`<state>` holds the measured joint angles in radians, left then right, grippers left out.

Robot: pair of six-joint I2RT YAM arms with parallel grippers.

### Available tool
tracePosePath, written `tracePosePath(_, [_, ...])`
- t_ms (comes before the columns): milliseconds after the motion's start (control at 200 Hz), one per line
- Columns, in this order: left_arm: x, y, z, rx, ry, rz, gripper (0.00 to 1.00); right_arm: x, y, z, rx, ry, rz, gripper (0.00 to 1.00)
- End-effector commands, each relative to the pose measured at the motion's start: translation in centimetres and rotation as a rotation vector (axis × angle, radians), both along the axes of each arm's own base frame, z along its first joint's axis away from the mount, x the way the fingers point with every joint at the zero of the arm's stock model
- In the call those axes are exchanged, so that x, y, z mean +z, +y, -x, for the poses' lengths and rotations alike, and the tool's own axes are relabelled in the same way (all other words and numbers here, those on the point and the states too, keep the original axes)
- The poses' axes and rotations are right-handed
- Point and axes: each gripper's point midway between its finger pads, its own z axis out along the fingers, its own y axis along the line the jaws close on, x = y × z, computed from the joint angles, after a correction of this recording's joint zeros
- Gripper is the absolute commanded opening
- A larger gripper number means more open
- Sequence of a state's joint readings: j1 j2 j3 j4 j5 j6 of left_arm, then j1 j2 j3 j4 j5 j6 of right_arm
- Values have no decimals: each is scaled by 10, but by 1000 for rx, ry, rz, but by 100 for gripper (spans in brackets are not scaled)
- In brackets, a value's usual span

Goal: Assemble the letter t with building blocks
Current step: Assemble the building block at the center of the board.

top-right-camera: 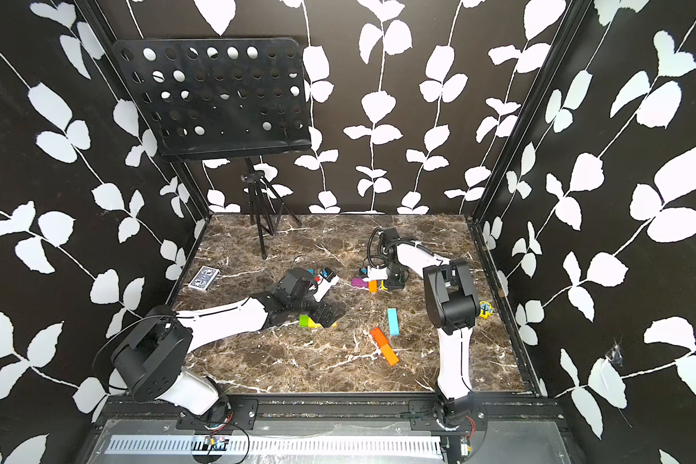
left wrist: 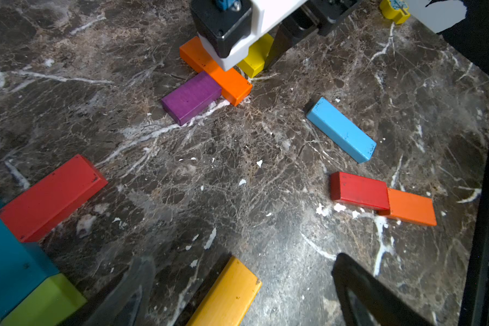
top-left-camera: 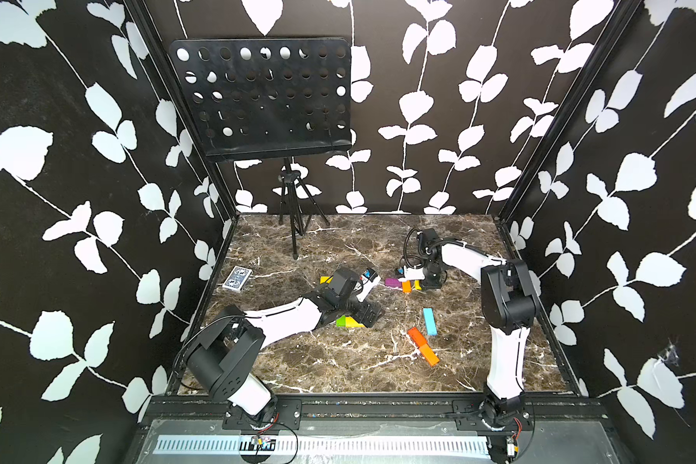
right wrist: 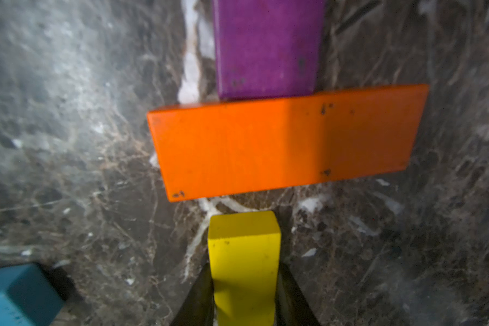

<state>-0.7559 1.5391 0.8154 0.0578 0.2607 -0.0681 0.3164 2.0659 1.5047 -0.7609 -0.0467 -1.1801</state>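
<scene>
Building blocks point(top-left-camera: 429, 321) lie scattered over the marble table point(top-left-camera: 338, 373), and the ones that matter sit toward the back on the robot's right. There a purple block point(right wrist: 266, 48) butts end-on against the middle of the long side of an orange block point(right wrist: 285, 141), which lies crosswise to it (stem and bar, as I read it). On the orange one's opposite side, in line with the purple, a yellow block point(right wrist: 244, 240) is pinched by its long sides in the right gripper point(right wrist: 244, 266). Its free end is near the orange face, with a strip of marble showing between. That grip leaves the leading end clear, so I judge the piece can be slid up flush to finish a small t. Whether its underside rests on the table I cannot tell. A cyan block point(left wrist: 340, 129) lies spare, as do a red-orange block point(left wrist: 359, 190) and a paler orange block point(left wrist: 410, 207), which touch each other. The left gripper point(left wrist: 243, 258), jaws spread wide and holding nothing, hovers over an amber block point(left wrist: 226, 296), well apart from the letter, presumably out of the way.
</scene>
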Motion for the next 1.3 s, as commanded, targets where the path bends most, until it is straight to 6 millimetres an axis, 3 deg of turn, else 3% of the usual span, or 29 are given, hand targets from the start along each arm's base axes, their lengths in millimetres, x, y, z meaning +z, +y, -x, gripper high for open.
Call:
tracePosePath(0, [-1, 1, 1, 2, 6, -3, 99, 4, 5, 4, 12, 16, -11, 27])
tracePosePath(610, [-6, 3, 2, 9, 22, -11, 99, 14, 17, -7, 2, -15, -69, 23])
tracePosePath(1296, [-10, 2, 2, 10, 30, -13, 99, 4, 17, -4, 25, 8, -31, 21])
